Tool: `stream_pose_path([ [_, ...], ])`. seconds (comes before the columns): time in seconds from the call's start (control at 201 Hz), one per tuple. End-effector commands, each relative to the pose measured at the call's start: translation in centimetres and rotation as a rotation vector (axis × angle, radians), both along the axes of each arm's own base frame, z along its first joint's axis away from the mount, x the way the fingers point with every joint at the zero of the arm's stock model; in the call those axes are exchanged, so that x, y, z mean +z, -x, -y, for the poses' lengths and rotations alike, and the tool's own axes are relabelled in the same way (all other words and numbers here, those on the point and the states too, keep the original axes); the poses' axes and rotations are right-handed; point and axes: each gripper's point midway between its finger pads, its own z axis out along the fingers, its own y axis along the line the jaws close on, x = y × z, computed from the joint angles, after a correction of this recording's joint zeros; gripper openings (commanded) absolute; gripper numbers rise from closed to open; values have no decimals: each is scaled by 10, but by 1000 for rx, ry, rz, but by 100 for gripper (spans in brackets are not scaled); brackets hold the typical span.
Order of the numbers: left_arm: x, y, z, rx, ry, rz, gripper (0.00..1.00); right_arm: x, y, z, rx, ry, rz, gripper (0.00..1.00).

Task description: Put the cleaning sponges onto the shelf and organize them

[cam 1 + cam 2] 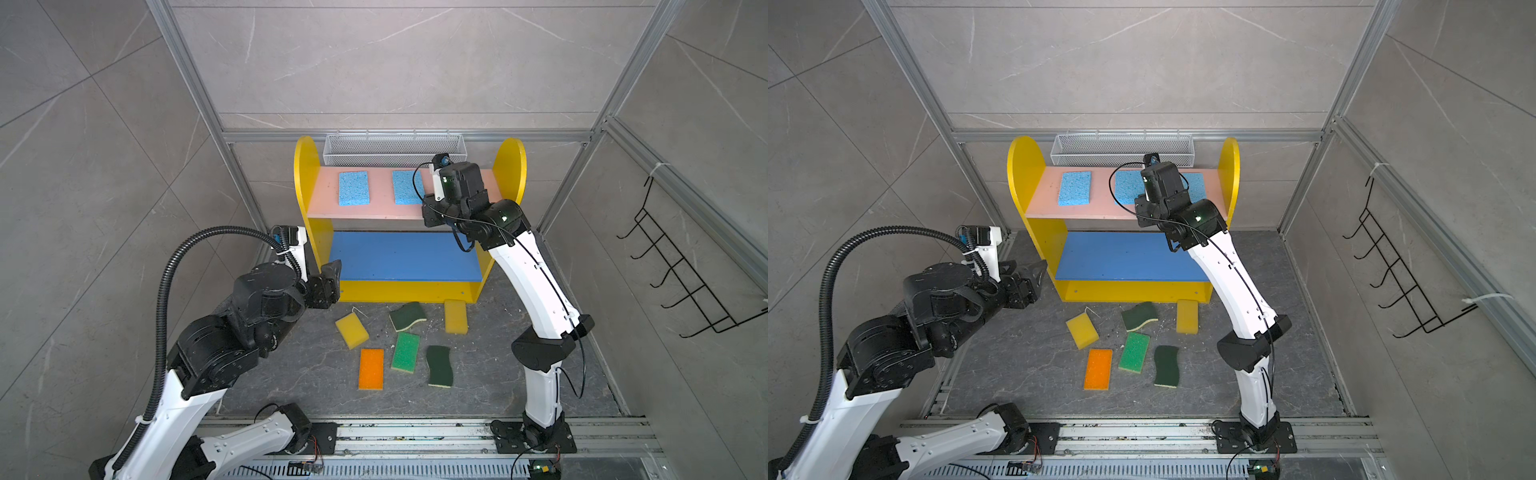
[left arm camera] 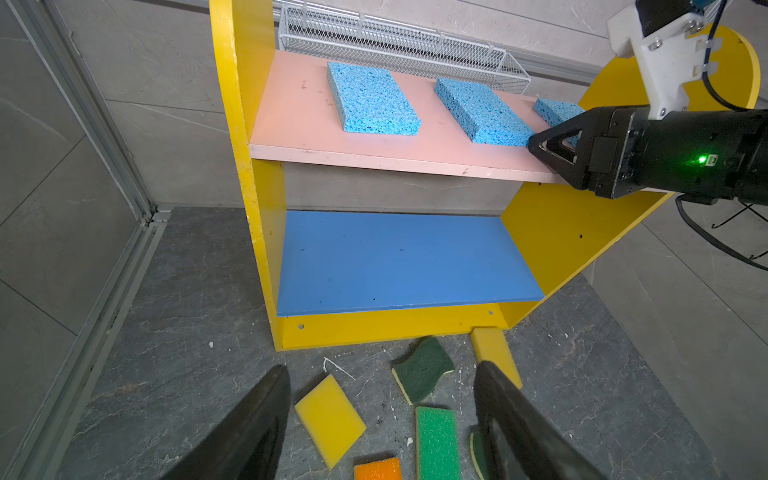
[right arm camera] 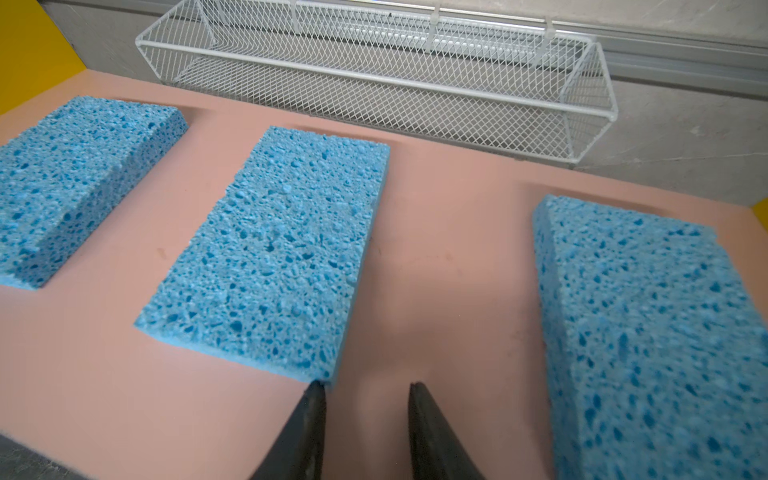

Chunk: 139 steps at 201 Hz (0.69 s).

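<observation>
Right end effector [image 3: 366,386] parted, empty, over pink board [image 3: 436,257], left end effector [image 2: 382,368] parted, grey floor [image 2: 187,311], tiled walls [image 1: 374,62]

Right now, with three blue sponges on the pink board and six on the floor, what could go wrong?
1. The right gripper stands open with one finger at the middle blue sponge, at its front corner; withdrawing could drag it askew.
2. The left gripper hovers open near the shelf; a swing could bump its yellow side.
3. One yellow sponge lies right at the shelf base, cramping a grasp.
</observation>
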Motion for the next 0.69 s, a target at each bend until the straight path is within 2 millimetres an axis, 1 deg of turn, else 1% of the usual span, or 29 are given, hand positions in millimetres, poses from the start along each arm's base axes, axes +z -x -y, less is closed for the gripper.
stream_pose_path([
  [0.0, 10, -1, -2, 18, 42, 33, 72, 5, 14, 2, 25, -21, -22, 36],
  [0.04, 9, -2, -2, 20, 39, 30, 72, 7, 18, 0, 37, -20, -18, 36],
  [0.07, 9, -3, -1, 18, 37, 30, 72, 14, 21, 0, 46, -21, -1, 36],
  [0.08, 9, -3, -1, 19, 38, 30, 72, 8, 21, -2, 50, -8, -13, 37],
  [0.1, 8, -3, 0, 19, 36, 27, 72, 7, 22, -3, 55, 1, -10, 37],
  [0.269, 6, -6, 5, 10, 33, 17, 72, 16, 25, -2, 65, -4, 27, 39],
  [0.353, 6, -7, 6, 9, 35, 14, 72, 20, 28, -6, 90, -19, 36, 40],
  [0.448, 6, -7, 7, 8, 37, 14, 72, 24, 26, -9, 104, -32, 49, 44],
  [0.553, 7, -7, 8, 6, 41, 13, 72, 25, 22, -10, 112, -65, 39, 45],
  [0.617, 7, -7, 8, 7, 40, 12, 72, 24, 19, -10, 123, -97, 24, 44],
  [0.687, 7, -7, 7, 7, 42, 11, 72, 21, 17, -11, 125, -106, 14, 40],
])
